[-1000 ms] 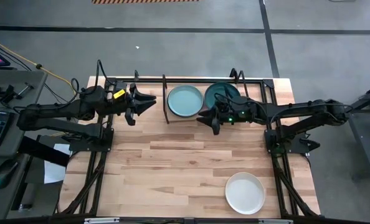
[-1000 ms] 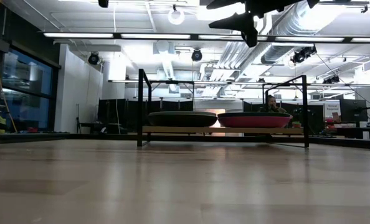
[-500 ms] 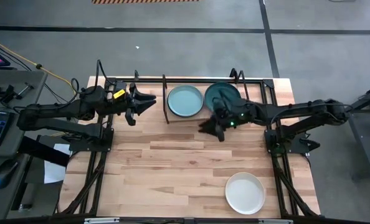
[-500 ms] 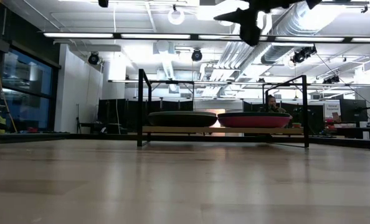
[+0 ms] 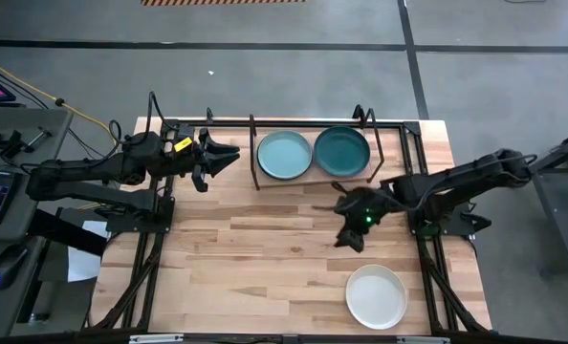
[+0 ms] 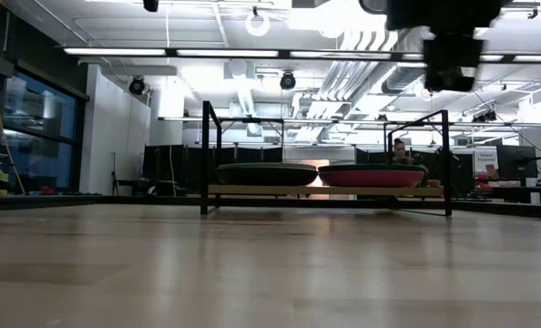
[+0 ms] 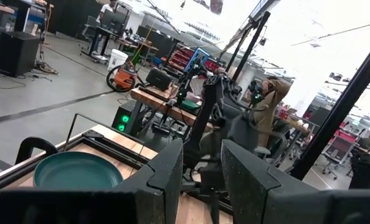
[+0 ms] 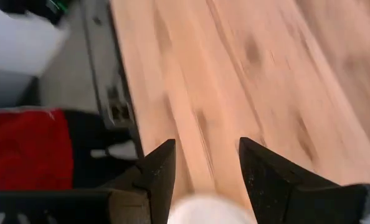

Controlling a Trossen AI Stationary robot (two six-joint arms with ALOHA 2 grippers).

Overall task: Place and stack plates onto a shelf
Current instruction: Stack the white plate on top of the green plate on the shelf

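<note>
Now the shelf at the far edge holds a light teal plate left and a dark teal plate right, over others. The white plate lies near right. Right gripper between, jaws apart; left gripper beside the shelf, jaws apart

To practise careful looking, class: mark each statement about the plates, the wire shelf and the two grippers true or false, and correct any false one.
1. The round white plate lies on the wooden table, off the black wire shelf. True.
2. The light teal plate and dark teal plate sit side by side on the shelf. True.
3. The right gripper grips the white plate. False: it is open and empty, above bare table.
4. The left gripper hovers over the white plate. False: it waits beside the shelf's end.
</note>
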